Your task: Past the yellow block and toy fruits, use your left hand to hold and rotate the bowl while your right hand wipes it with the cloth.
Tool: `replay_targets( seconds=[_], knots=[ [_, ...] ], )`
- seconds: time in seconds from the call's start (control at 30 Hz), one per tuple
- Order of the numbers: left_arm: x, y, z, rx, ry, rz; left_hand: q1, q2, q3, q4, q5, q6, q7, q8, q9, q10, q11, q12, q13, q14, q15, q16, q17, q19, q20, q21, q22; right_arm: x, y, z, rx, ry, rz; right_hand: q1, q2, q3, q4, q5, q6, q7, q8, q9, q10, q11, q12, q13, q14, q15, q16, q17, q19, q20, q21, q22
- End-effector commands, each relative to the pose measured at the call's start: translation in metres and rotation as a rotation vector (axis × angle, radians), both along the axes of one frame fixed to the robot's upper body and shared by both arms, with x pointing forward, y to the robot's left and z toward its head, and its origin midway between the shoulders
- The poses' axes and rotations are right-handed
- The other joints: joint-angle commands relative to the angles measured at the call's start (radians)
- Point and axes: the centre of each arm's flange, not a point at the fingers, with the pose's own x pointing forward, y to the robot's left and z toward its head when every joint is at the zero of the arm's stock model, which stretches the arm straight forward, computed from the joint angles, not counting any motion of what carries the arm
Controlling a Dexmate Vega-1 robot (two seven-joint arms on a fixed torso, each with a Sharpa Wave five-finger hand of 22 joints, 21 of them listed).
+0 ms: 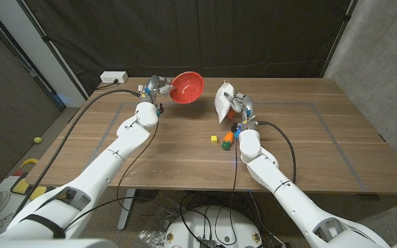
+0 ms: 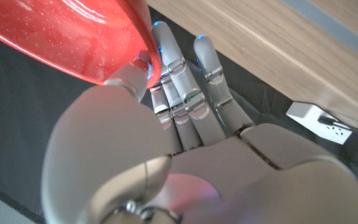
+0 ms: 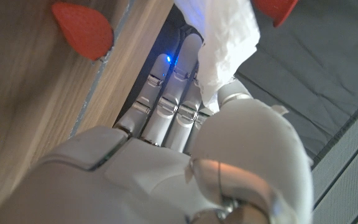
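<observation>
My left hand [image 1: 154, 88] holds the red bowl [image 1: 187, 87] by its rim, lifted and tipped above the table's far side. In the left wrist view the thumb presses on the bowl's [image 2: 61, 37] edge, with the fingers [image 2: 182, 81] behind it. My right hand [image 1: 242, 105] pinches a white cloth [image 1: 224, 102] just right of the bowl, a small gap between them. The cloth [image 3: 225, 37] hangs over the right hand's fingers [image 3: 166, 93], and a corner of the bowl [image 3: 277, 9] shows past it. The yellow block [image 1: 214, 138] and toy fruits [image 1: 227, 141] lie nearer, beside my right forearm.
A white power strip [image 1: 113, 78] sits at the table's far left corner, also seen as the white power strip [image 2: 321, 121]. Black cables trail across the table [image 1: 309, 138] from both wrists. A red toy piece [image 3: 82, 28] lies on the wood. A dark curtain hangs behind.
</observation>
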Motion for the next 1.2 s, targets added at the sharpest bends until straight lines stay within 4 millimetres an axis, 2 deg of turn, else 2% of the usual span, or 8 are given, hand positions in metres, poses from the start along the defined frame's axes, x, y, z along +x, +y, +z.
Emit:
replay_targets(
  seconds=[0.03, 0.23, 0.3, 0.63, 0.93, 1.03, 1.07, 1.2],
  knots=[
    [0.017, -0.01, -0.001, 0.059, 0.185, -0.084, 0.013, 0.003, 0.094, 0.063, 0.003, 0.093, 0.088, -0.002, 0.0, 0.019, -0.009, 0.008, 0.002, 0.009, 0.0, 0.01, 0.005, 0.007, -0.109, 0.007, 0.001, -0.006, 0.004, 0.006, 0.14, -0.038, 0.011, 0.019, 0.003, -0.003, -0.002, 0.005, 0.026, 0.014, 0.025, 0.049, 0.005, 0.004, 0.006, 0.007, 0.017, -0.059, 0.002, 0.005, 0.01, -0.062, 0.015, 0.008],
    [0.021, -0.011, 0.001, 0.062, 0.221, -0.12, 0.012, 0.002, 0.096, 0.063, 0.002, 0.094, 0.086, -0.003, 0.002, 0.021, -0.007, 0.011, 0.004, 0.01, 0.0, 0.013, 0.007, 0.008, -0.11, 0.009, 0.0, -0.006, 0.01, 0.005, 0.138, -0.039, -0.031, 0.023, 0.001, -0.004, -0.002, 0.005, 0.034, 0.018, 0.022, 0.043, 0.007, 0.01, 0.0, 0.002, 0.02, -0.06, -0.003, 0.002, 0.015, -0.07, 0.036, 0.018],
    [0.021, -0.011, 0.002, 0.063, 0.224, -0.122, 0.012, 0.001, 0.097, 0.062, 0.002, 0.093, 0.086, -0.003, 0.002, 0.019, -0.008, 0.011, 0.005, 0.01, 0.0, 0.014, 0.007, 0.008, -0.11, 0.009, 0.0, -0.005, 0.012, 0.006, 0.137, -0.032, -0.022, 0.027, 0.0, -0.005, -0.004, 0.004, 0.034, 0.02, 0.019, 0.041, 0.009, 0.019, -0.003, -0.002, 0.022, -0.06, -0.006, -0.001, 0.015, -0.071, 0.043, 0.021],
    [0.021, -0.01, 0.003, 0.042, 0.237, -0.156, 0.015, -0.001, 0.101, 0.059, 0.003, 0.085, 0.087, -0.007, 0.007, 0.018, -0.005, 0.013, 0.009, 0.006, -0.002, 0.015, 0.01, 0.008, -0.11, 0.012, 0.0, 0.003, 0.029, 0.003, 0.114, -0.003, 0.011, 0.041, -0.006, -0.005, -0.009, 0.001, 0.048, 0.026, 0.011, 0.031, 0.015, 0.027, -0.013, -0.014, 0.028, -0.059, -0.018, -0.006, 0.019, -0.075, 0.079, 0.037],
    [0.025, -0.008, 0.001, -0.006, 0.259, -0.209, 0.02, -0.003, 0.106, 0.056, 0.003, 0.081, 0.087, -0.01, 0.011, 0.014, -0.007, 0.014, 0.013, 0.004, -0.003, 0.017, 0.014, 0.007, -0.112, 0.015, 0.0, 0.007, 0.048, -0.001, 0.13, 0.022, 0.117, 0.047, -0.008, -0.004, -0.009, 0.0, 0.06, 0.036, 0.004, 0.023, 0.021, 0.034, -0.018, -0.018, 0.039, -0.057, -0.027, -0.01, 0.017, -0.083, 0.108, 0.051],
    [0.026, -0.007, 0.001, -0.017, 0.266, -0.221, 0.02, -0.003, 0.108, 0.055, 0.002, 0.078, 0.081, -0.013, 0.01, 0.01, -0.004, 0.014, 0.015, 0.002, -0.003, 0.017, 0.014, 0.007, -0.112, 0.016, 0.0, 0.007, 0.056, 0.002, 0.096, 0.007, 0.155, 0.045, -0.012, -0.007, -0.007, -0.001, 0.067, 0.035, 0.001, 0.019, 0.017, 0.036, -0.023, -0.02, 0.035, -0.056, -0.036, -0.013, 0.014, -0.093, 0.115, 0.05],
    [0.026, -0.007, 0.001, -0.018, 0.267, -0.222, 0.021, -0.004, 0.108, 0.055, 0.002, 0.068, 0.068, -0.019, 0.01, 0.011, -0.006, 0.013, 0.011, 0.003, -0.003, 0.017, 0.015, 0.006, -0.112, 0.017, 0.0, 0.007, 0.058, 0.003, 0.089, 0.001, 0.163, 0.044, -0.012, -0.007, -0.006, -0.001, 0.068, 0.034, -0.001, 0.018, 0.014, 0.037, -0.026, -0.022, 0.034, -0.056, -0.04, -0.015, 0.012, -0.097, 0.118, 0.049],
    [0.026, -0.007, 0.001, -0.016, 0.278, -0.226, 0.021, -0.004, 0.109, 0.055, 0.002, 0.062, 0.066, -0.022, 0.01, 0.01, -0.01, 0.012, 0.01, 0.002, -0.003, 0.015, 0.013, 0.006, -0.112, 0.018, 0.0, 0.006, 0.064, 0.008, 0.058, -0.019, 0.179, 0.04, -0.016, -0.01, -0.002, -0.002, 0.069, 0.031, -0.008, 0.013, 0.005, 0.032, -0.035, -0.024, 0.023, -0.056, -0.058, -0.022, -0.003, -0.117, 0.125, 0.047]
  ],
)
